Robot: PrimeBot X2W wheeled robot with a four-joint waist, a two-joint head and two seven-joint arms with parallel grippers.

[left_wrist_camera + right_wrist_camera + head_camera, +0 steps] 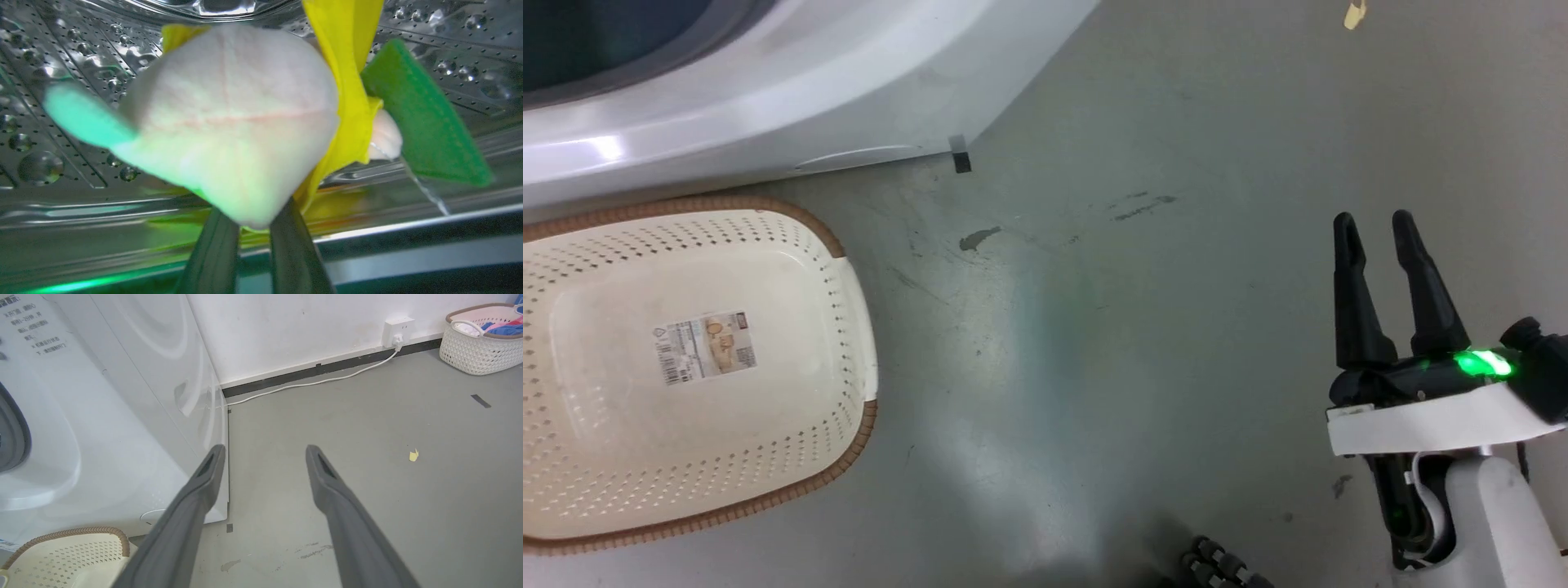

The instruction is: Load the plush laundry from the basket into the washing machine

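Plush laundry [233, 122]: hung inside the steel drum [61, 61]. The pale pink head faced the wrist camera, with the teal tuft toward that view's left and yellow and green cloth toward its right.
Left gripper [255, 214]: fingers were drawn narrow and pinched the lower edge of the head. Their tips were hidden behind it.
Toy against gripper: the head sat directly over the finger ends, and the body trailed beyond them to the right.
Right gripper [1374, 219]: fingers were spread with nothing between them, over the grey floor [1135, 327], well apart from the basket.
Basket [837, 327]: sat on the floor just before the washing machine, its printed label [707, 347] showing on the bottom.
Washing machine [768, 98]: white front, with the grey ring at the head view's upper left.
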